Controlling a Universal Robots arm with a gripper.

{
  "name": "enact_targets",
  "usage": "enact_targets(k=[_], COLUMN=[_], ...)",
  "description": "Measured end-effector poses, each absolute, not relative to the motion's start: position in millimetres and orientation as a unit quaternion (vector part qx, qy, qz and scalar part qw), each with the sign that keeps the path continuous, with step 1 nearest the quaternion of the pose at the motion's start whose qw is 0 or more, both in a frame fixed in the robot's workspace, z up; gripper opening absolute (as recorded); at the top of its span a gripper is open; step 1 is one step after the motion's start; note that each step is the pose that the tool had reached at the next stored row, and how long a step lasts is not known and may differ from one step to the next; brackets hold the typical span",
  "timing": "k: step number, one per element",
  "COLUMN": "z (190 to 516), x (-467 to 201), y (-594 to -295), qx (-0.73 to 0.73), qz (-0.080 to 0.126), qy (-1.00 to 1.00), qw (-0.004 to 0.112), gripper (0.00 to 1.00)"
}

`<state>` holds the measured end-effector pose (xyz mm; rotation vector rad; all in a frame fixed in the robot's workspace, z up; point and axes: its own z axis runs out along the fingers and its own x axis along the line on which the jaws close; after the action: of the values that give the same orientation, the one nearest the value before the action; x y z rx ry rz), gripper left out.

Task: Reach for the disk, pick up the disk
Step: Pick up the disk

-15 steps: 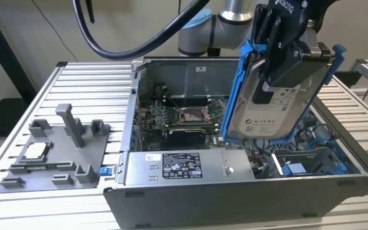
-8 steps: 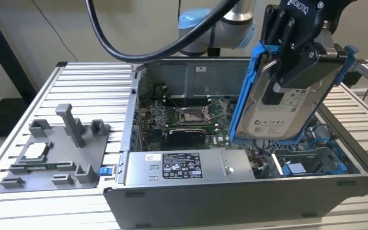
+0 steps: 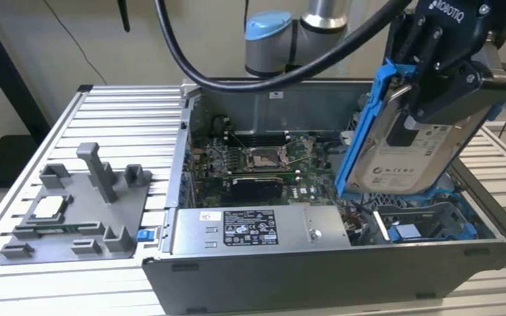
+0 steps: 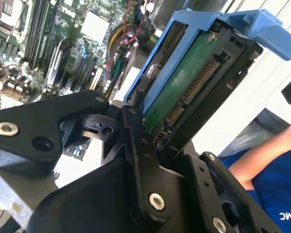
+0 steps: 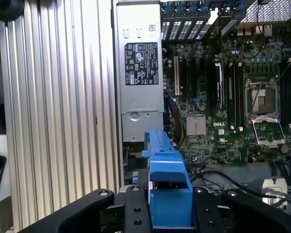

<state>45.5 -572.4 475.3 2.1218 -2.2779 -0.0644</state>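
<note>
Gripper (image 3: 429, 99), at 2 o'clock in the exterior view, is, we judge, clamped on disk (image 3: 411, 155), lifted clear above open PC case (image 3: 323, 276).

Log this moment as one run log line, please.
gripper: shut on disk | disk: lifted, tilted, above open computer case | blue frame: on disk, between the fingers | grey fixture tray: untouched
</note>
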Motion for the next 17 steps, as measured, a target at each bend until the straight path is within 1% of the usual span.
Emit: enact_targets(k=[17], z=[474.9], x=[102.5], y=[-582.7], qx=[0.681], qz=[-0.026], qy=[-0.731], qw=[0.02], gripper=[0.0])
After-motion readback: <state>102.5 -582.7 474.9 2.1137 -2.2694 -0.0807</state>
